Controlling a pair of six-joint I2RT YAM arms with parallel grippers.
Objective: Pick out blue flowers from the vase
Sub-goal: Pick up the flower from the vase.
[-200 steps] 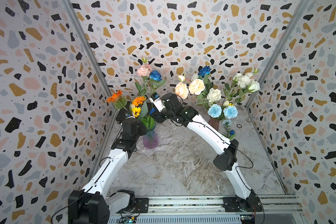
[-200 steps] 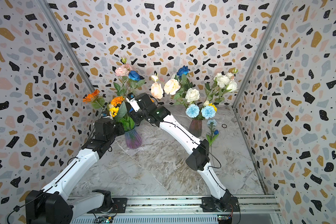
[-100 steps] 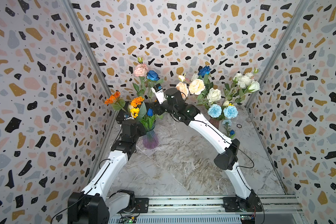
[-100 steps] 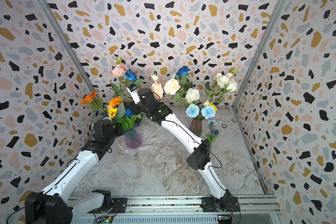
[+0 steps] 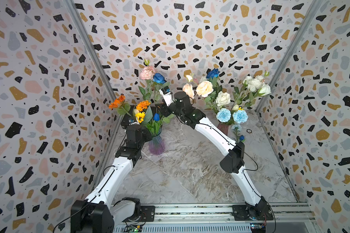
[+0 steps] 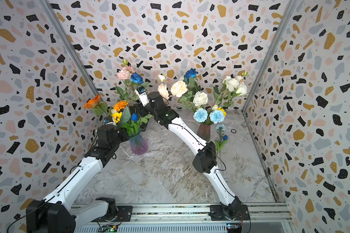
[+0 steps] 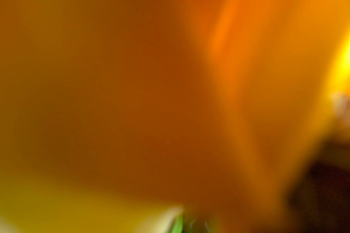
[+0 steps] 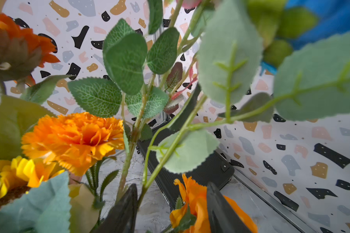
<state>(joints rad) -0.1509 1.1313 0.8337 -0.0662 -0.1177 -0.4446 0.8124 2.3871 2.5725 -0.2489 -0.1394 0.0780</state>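
Right gripper (image 8: 173, 209) sits half open at the far left, thin green stems (image 8: 127, 161) between its jaws, unclamped. Left gripper (image 5: 147, 134) is closed beside the purple vase (image 5: 156, 144); cannot tell what it holds. Blue rose (image 5: 159, 78) stands tall just beyond the right gripper.

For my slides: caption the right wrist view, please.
Jaws apart, green stems between them, amid orange flowers and a blue flower.
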